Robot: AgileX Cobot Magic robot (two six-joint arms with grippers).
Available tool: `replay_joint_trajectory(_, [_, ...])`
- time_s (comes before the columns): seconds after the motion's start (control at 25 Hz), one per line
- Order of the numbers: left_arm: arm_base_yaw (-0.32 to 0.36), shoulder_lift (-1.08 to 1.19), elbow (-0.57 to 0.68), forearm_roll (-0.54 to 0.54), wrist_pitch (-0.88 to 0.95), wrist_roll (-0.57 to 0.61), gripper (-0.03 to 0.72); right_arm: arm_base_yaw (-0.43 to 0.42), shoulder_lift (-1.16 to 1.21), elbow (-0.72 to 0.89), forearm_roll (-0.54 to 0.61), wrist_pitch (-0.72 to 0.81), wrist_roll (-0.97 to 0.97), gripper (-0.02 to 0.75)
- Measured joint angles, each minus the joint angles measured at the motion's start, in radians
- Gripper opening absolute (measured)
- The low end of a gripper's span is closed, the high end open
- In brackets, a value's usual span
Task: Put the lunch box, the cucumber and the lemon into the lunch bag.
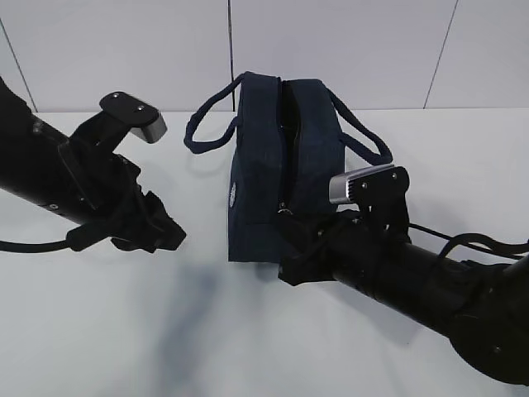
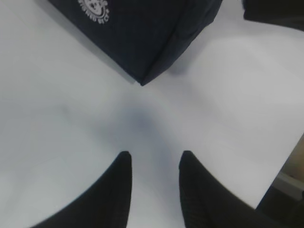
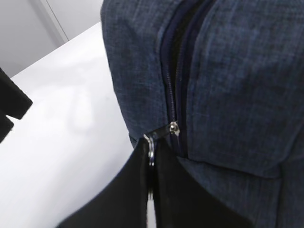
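- lunch bag (image 1: 277, 157): a boxy dark navy fabric bag, stood upright on the white table (image 1: 124, 331) about mid-scene, its short end toward the near side. two padded loop handles (image 1: 211, 116) are splayed to left and right. a round white logo is carried on the left side panel.
- zipper (image 3: 172, 85): it is run along the top and down the near end; the slider is seen low on that end, and the top seam is seen parted in a dark slit.
- ring pull (image 3: 151, 147): a small silver ring, found at the slider, pinched between the fingertips of the right gripper (image 3: 152, 156).
- right gripper: closed tight on the ring pull, placed against the near end of the bag.
- left gripper (image 2: 154, 164): held part-open and empty, hung over bare table to the left of the bag, near its lower corner but apart from it.
- lunch box, cucumber, lemon: not seen in any view; whether they are inside the bag cannot be told.
- handling, as judged: the bag is taken to be soft, light and yielding, likely to slide or buckle when the zipper is pulled, so a steadying hold on the fabric or a handle is advised. the ring is thin, hard and slippery; a firm, square pinch is called for.
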Motion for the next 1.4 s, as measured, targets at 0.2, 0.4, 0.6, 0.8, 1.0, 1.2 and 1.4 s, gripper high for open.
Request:
replay_joint_trajectory(0.2, [0.0,0.033,0.016,-0.224,-0.054,0.203,0.248,0.0,0.0,0.0,0.0,0.007,0.0,0.007])
replay_joint_trajectory(0.4, [0.0,0.122,0.016,-0.363,-0.054,0.327,0.251,0.0,0.0,0.0,-0.016,0.011,0.0,0.007])
replay_joint_trajectory(0.6, [-0.001,0.156,0.016,-0.517,-0.055,0.487,0.324,0.0,-0.001,0.0,-0.017,0.019,0.0,0.007])
replay_joint_trajectory(0.8, [-0.021,0.201,0.016,-0.667,-0.086,0.692,0.369,0.0,-0.001,0.0,-0.018,0.021,0.0,0.007])
replay_joint_trajectory(1.0, [-0.092,0.222,0.016,-0.784,-0.194,0.891,0.373,0.0,-0.001,0.0,-0.018,0.021,0.003,0.007])
replay_joint_trajectory(1.2, [-0.114,0.26,-0.022,-0.871,-0.24,0.966,0.373,0.0,-0.001,0.0,-0.018,0.021,0.008,0.006])
replay_joint_trajectory(1.4, [-0.115,0.27,-0.074,-0.904,-0.278,0.973,0.373,0.0,-0.001,0.0,-0.018,0.022,0.01,0.007])
